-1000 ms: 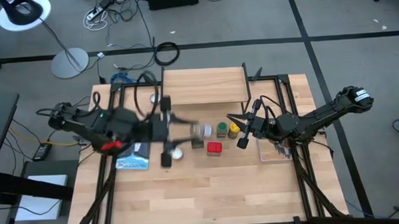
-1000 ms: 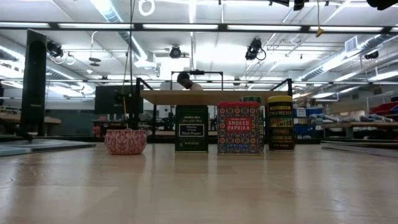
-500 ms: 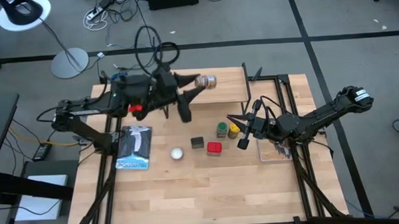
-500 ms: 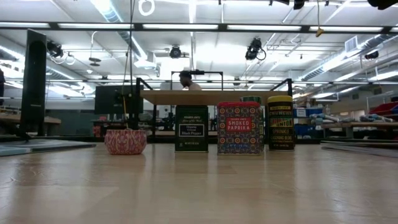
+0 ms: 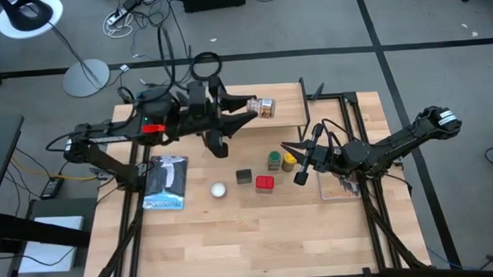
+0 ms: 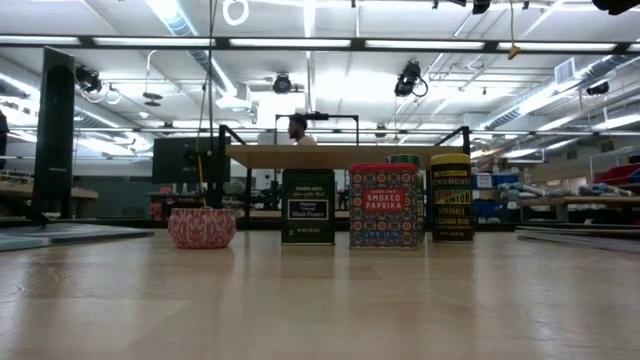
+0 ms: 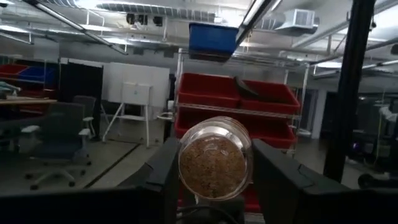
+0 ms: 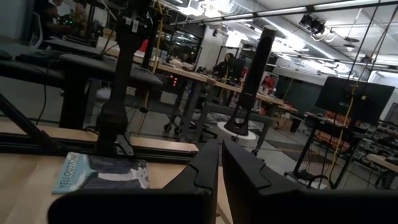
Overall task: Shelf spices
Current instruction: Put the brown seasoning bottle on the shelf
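Now, left claw [image 5: 249, 108]: up over the shelf [image 5: 278, 113], fingers clamped on the brown jar [image 5: 264, 107], which lies on its side in the grip; the wrist view shows the jar [image 7: 215, 165] end-on between the fingers [image 7: 163, 169].
Right claw [image 5: 295, 161]: high over the bench [image 5: 233, 238], just right of the yellow jar [image 5: 289, 162], fingers pressed together on nothing.
Shelf: at the bench's far edge, with the jar hanging above its middle.
Black tin [image 5: 244, 176]: on the bench in front of the shelf.
Red tin [image 5: 264, 183]: touching or nearly touching the black tin's right side.
Green jar [image 5: 274, 160]: between the red tin and the shelf, just left of the yellow jar.
Disc [image 5: 219, 189]: left of the black tin.
Book [image 5: 165, 182]: further left, flat on the bench.
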`<state>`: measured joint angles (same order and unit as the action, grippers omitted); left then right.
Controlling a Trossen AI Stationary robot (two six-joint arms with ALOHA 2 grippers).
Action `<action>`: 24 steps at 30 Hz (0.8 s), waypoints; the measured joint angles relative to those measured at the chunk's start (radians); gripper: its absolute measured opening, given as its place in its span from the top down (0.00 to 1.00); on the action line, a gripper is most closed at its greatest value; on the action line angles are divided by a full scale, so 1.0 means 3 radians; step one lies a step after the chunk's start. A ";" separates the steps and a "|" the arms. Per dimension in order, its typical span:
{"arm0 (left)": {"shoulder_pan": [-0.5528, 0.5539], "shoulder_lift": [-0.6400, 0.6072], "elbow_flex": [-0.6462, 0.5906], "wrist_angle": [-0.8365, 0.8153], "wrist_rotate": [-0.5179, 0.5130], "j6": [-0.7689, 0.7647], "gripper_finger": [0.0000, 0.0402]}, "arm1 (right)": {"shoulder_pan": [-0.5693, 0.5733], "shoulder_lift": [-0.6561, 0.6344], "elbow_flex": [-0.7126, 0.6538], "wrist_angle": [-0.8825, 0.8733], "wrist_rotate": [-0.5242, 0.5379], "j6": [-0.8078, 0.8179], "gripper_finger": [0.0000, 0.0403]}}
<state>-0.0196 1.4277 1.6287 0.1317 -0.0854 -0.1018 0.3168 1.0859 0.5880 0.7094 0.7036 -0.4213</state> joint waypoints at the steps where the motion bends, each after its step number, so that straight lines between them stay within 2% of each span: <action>1: 0.0001 0.0000 0.0000 -0.0013 -0.0001 0.0045 0.62 | 0.0000 0.0000 0.0000 0.0000 0.0000 0.0000 0.94; 10: -0.0095 0.0049 -0.0006 -0.0644 -0.0242 0.1676 0.62 | 0.0001 0.0000 0.0000 0.0000 0.0001 0.0000 0.94; 17: -0.0314 0.0088 -0.0006 -0.0648 -0.0363 0.3002 0.62 | 0.0003 0.0000 0.0000 -0.0001 0.0002 -0.0001 0.94; 20: -0.0381 0.0088 -0.0006 -0.0635 -0.0614 0.3402 0.62 | 0.0003 0.0000 0.0000 -0.0002 0.0003 0.0000 0.95; 24: -0.0440 0.0088 -0.0006 -0.0609 -0.1141 0.3864 0.62 | 0.0003 0.0000 0.0000 -0.0003 0.0003 -0.0001 0.94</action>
<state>-0.1516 1.4540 1.6268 -0.0511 -0.4275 1.0575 0.3176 1.0859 0.5880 0.7086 0.7044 -0.4217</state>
